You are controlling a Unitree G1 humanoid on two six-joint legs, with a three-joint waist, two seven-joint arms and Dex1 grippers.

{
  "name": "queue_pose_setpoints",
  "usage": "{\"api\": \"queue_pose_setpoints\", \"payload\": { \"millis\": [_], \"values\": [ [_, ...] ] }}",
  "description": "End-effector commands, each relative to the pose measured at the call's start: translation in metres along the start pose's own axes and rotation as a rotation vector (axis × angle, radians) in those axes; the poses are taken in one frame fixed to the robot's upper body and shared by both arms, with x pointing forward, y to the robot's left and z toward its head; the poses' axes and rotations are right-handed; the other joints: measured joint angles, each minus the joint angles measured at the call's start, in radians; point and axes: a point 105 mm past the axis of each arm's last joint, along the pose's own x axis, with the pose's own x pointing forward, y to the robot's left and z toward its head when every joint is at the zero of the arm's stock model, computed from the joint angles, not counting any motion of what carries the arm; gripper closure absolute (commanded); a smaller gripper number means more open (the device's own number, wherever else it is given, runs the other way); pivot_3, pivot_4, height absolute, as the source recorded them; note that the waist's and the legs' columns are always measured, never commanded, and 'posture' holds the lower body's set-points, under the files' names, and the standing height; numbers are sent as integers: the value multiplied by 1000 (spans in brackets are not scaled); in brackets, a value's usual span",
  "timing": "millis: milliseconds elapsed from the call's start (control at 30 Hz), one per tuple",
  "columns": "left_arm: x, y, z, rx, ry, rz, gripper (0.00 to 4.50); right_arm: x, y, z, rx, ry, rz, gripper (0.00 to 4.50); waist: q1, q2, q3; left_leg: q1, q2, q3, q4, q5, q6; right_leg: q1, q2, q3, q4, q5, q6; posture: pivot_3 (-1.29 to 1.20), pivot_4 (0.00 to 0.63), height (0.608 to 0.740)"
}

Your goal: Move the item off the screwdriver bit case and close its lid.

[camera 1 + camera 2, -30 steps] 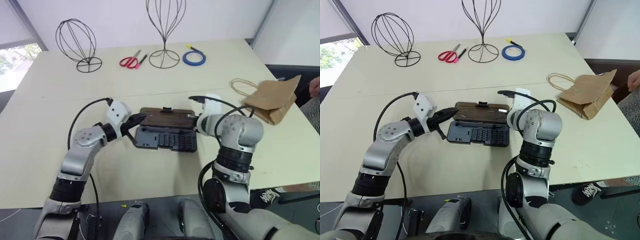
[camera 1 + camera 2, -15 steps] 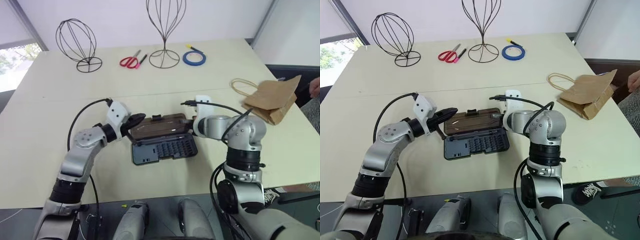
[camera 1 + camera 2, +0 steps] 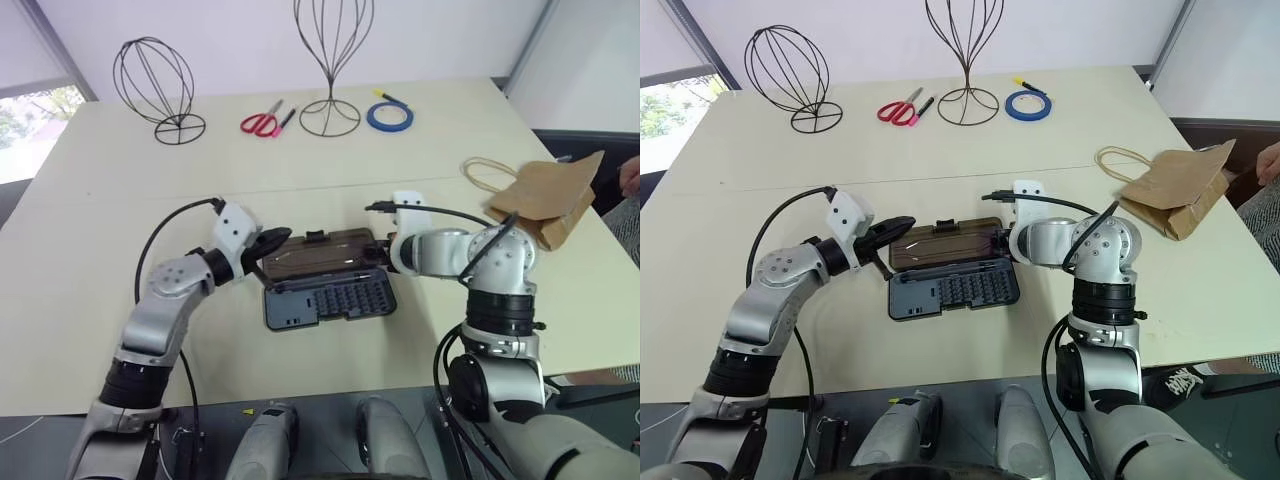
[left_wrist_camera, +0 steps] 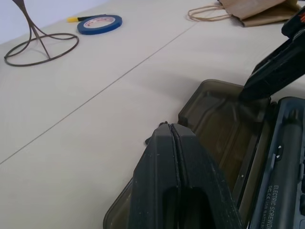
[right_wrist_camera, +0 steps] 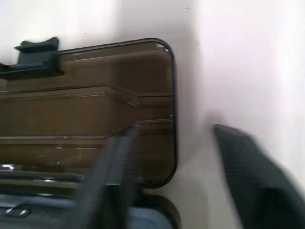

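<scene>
Screwdriver bit case (image 3: 328, 298) lying open mid-table, toward the near edge, its lid (image 3: 322, 250) folded back flat. Left gripper (image 3: 272, 243), jaws together, at the lid's left end; right gripper (image 5: 176, 186), jaws apart, at its right end. Paper bag (image 3: 545, 198) rests at the table's right edge.

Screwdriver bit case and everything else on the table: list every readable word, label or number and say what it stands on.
"ELECTRIC SCREWDR..." on the electric screwdriver in the bit case, beside its hinge; the rest is cut off.
Blue tape roll: white markings on its side, too blurred to read.
Nothing readable on the brown paper bag.
</scene>
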Motion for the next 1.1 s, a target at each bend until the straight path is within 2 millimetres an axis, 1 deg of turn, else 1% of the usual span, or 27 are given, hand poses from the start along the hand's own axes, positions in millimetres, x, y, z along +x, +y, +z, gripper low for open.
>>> {"api": "queue_pose_setpoints", "payload": {
  "millis": [33, 100, 167, 233, 367, 433, 500, 633, 767, 900, 967, 1033, 1067, 1100],
  "values": [
    [1, -3, 14, 26, -47, -16, 4500, -15, -6, 17, -56, -80, -48, 41, 2, 0, 0, 0, 0, 0, 0, 0, 0, 0, 0, 0, 0, 0, 0, 0, 150, 740],
    [-2, -5, 14, 6, -46, -29, 4500, -27, -6, 33, -106, -174, -43, 41, 4, 0, 0, 0, 0, 0, 0, 0, 0, 0, 0, 0, 0, 0, 0, 0, 150, 740],
    [-6, -5, 16, -6, -46, -37, 4500, -38, -1, 47, -114, -274, 19, 41, 2, 0, 0, -1, 0, 0, 1, 0, 1, 0, 0, 0, -1, 0, 0, 0, 150, 740],
    [-10, -5, 22, -21, -54, -56, 4500, -45, 6, 56, -137, -340, 96, 41, -2, 0, 0, -1, 0, 0, 0, -1, 1, 0, 0, 0, -1, 0, 0, 0, 150, 740],
    [-19, -10, 36, -44, -65, -118, 4500, -47, 7, 72, -166, -442, 117, 41, -4, 0, 0, 0, 1, 1, 0, -1, 1, 0, 2, 0, -1, 0, 0, 0, 150, 740],
    [-25, -15, 39, -55, -56, -150, 4500, -47, 12, 79, -196, -485, 151, 41, -3, 0, 0, 0, 1, 1, 0, -1, 1, 0, 2, 0, -1, 0, 0, 0, 150, 740],
    [-33, -25, 40, -71, -35, -205, 4500, -47, 20, 85, -245, -537, 210, 41, -3, 0, 1, 0, 1, 1, 0, -1, 1, 0, 1, 0, -1, 0, 0, 0, 150, 740],
    [-54, -38, 31, -85, 51, -291, 4500, -36, 29, 92, -375, -573, 242, 41, -3, 0, 1, 0, 1, 1, 0, -1, 1, 0, 1, 0, -2, 0, 0, 0, 150, 740],
    [-64, -39, 20, -108, 108, -316, 4500, -18, 37, 93, -450, -561, 276, 41, -1, 0, 1, 0, 1, 1, 0, -1, 1, 0, 1, 0, -2, 0, 0, 0, 150, 740],
    [-62, -43, 4, -117, 154, -353, 4500, -8, 43, 91, -542, -527, 325, 41, 2, 0, 1, 0, 1, 1, 0, -1, 1, 0, 1, 0, -2, 0, 0, 0, 150, 740],
    [-59, -44, -3, -117, 168, -373, 4500, -4, 44, 92, -519, -481, 362, 41, 2, -1, 1, 0, 1, 1, 0, -1, 1, 0, 1, 0, -2, 0, 0, 0, 150, 740],
    [-55, -46, -12, -113, 185, -396, 4500, -5, 47, 92, -543, -457, 402, 41, 2, -1, 1, 0, 1, 1, 0, -1, 1, 0, 1, 0, -2, 0, 0, 0, 150, 740],
    [-54, -45, -17, -118, 193, -404, 4500, -4, 50, 92, -576, -450, 407, 41, 2, -1, 1, 0, 1, 1, 0, -1, 1, 0, 1, 0, -2, 0, 0, 0, 150, 740],
    [-53, -45, -23, -125, 203, -410, 4500, -3, 48, 90, -626, -436, 396, 41, 2, -1, 1, 0, 1, 1, 0, -1, 1, 0, 1, 0, -2, 0, 0, 0, 150, 740]
  ]
}}
